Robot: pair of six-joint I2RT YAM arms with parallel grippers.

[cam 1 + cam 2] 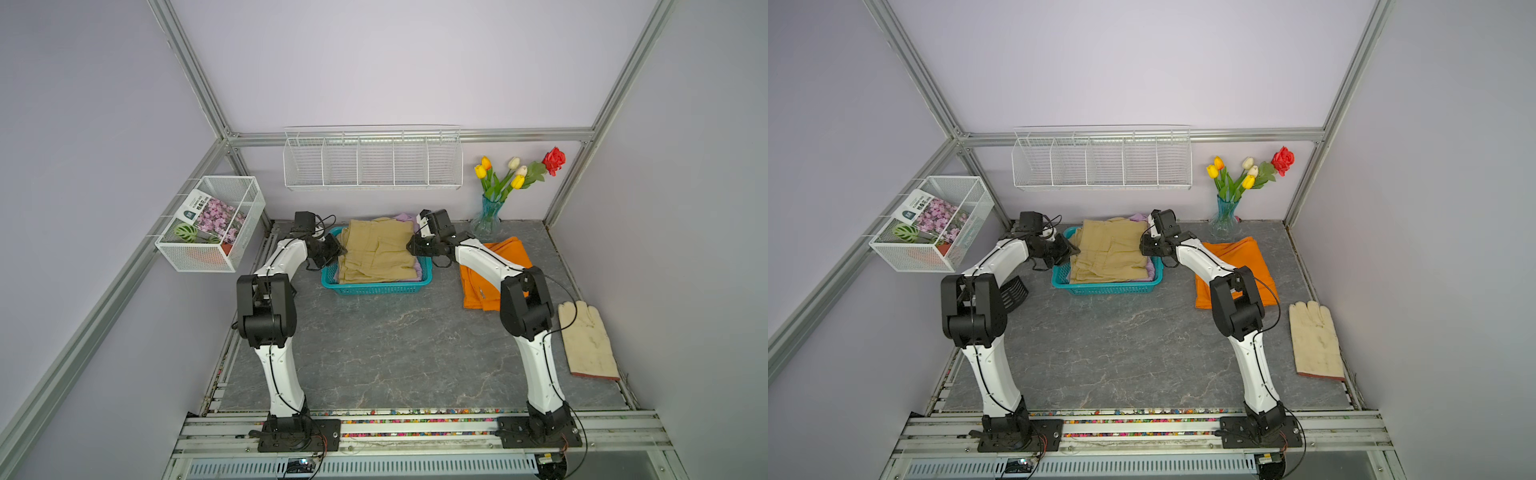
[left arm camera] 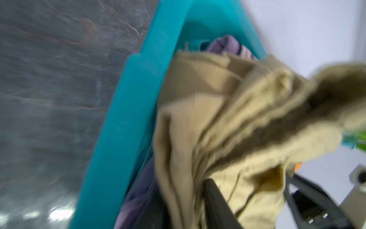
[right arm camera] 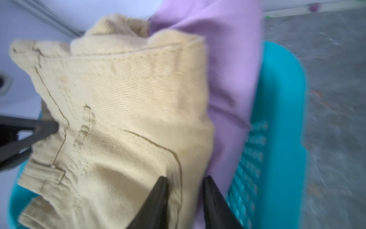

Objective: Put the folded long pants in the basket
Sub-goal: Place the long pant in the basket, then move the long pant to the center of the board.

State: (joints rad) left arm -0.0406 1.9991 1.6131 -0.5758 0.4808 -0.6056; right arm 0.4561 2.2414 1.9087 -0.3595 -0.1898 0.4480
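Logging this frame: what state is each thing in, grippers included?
basket: upright on the table, holding two pairs.
khaki pants: folded, topmost in the basket.
lilac pants: in the basket, under the khaki pants.
orange pants: folded, on the table, outside the basket.
left gripper: open, at the khaki pants' edge.
right gripper: open, at their opposite edge.
glove: flat on the table.

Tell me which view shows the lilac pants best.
The right wrist view: the lilac pants fill a broad strip between the khaki pants and the basket wall. Both top views show only slivers; the left wrist view, a blurred striped edge.
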